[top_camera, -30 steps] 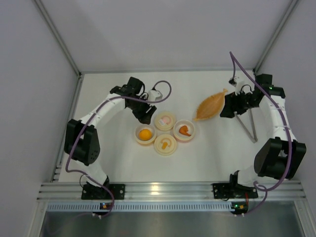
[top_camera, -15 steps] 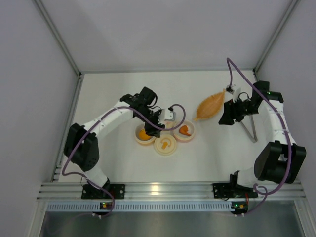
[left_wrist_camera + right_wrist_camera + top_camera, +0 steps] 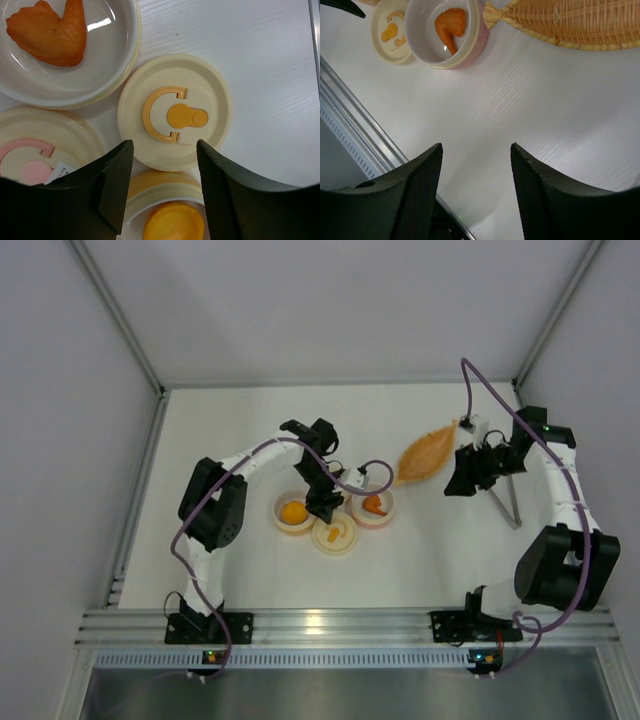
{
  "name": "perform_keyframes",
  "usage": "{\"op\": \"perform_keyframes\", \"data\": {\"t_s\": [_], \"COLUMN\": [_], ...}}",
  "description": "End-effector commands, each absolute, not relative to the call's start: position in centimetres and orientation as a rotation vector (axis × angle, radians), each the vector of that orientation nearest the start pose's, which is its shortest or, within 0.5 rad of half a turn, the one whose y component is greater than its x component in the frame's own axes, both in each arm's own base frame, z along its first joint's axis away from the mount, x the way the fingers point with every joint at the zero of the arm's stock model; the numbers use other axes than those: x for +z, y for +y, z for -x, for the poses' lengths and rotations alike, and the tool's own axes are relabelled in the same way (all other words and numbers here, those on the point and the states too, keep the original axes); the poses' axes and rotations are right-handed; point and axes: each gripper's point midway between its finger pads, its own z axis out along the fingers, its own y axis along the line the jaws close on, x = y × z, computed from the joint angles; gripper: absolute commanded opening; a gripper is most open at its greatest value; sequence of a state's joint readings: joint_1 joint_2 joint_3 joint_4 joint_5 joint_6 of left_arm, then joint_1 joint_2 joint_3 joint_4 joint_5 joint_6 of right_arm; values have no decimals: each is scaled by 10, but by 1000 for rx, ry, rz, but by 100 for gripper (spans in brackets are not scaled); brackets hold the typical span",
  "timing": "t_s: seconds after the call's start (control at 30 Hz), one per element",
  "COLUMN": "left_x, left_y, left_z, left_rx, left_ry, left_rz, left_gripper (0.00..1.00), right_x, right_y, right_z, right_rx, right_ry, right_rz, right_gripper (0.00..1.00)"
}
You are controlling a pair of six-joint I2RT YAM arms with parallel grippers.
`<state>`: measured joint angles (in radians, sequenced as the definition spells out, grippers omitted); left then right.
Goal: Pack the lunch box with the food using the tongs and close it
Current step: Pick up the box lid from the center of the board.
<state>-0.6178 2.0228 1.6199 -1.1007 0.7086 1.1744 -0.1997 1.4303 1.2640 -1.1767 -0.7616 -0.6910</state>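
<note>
**Inspector:** Since a second ago the left gripper (image 3: pixel 325 506) has swung in from the far left of the tubs. It now hangs over the cluster and hides the pink-marked lid (image 3: pixel 31 152) from the overhead camera. The right gripper (image 3: pixel 456 482) has drawn slightly nearer. Tubs, lids, dish and tongs have not shifted.

**Clerk:** And the nearest item?

**Inspector:** The orange-marked lid (image 3: pixel 175 112), flat on the table (image 3: pixel 240 430), mark upward. Just beyond it to the left stands the yellow tub (image 3: pixel 162 180), uncovered, with the ball (image 3: pixel 173 226) inside. Just beyond it to the right stands the pink tub (image 3: pixel 85 70), also uncovered, with the wedge (image 3: pixel 47 32) lying on its floor. The pink-marked lid lies farther still, between the two tubs and close against both.

**Clerk:** State of the left fingers?

**Inspector:** Spread apart, with nothing between them. In the wrist view the tips frame the edge of the orange-marked lid where it meets the yellow tub. Whether they touch either one cannot be told.

**Clerk:** The right side?

**Inspector:** The right fingers stand apart and empty over bare table, to the right of the pink tub. The tongs (image 3: pixel 514 518) lie on the table further right, with their joined end nearer and their far ends hidden beneath the arm. Neither gripper holds them.

**Clerk:** Farthest item?

**Inspector:** The leaf-shaped dish (image 3: pixel 428 455), resting just left of the right gripper and beyond the pink tub.
</note>
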Motion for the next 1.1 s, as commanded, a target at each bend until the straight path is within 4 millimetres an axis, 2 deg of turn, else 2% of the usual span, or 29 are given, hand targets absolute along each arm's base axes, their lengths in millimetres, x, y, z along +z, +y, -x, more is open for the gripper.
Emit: {"op": "perform_keyframes", "data": {"t_s": [0.0,0.13,0.27,0.67,1.07], "left_x": [80,70,66,43,21], "left_y": [-300,-304,-311,-312,-304], "left_z": [-259,-255,-260,-256,-251], "left_rx": [1172,1168,1157,1102,1032], "left_ry": [-1866,-1859,-1897,-1885,-1865], "left_rz": [2569,2531,2535,2534,2522], "left_gripper": [58,61,70,69,66], "right_x": [179,178,176,170,167], "right_y": [49,45,44,36,32], "right_z": [-269,-272,-271,-270,-271], "right_rx": [802,802,813,800,801], "right_ry": [2378,2386,2395,2417,2427], "right_rz": [743,728,721,704,685], "right_gripper": [56,56,56,56,56]}}
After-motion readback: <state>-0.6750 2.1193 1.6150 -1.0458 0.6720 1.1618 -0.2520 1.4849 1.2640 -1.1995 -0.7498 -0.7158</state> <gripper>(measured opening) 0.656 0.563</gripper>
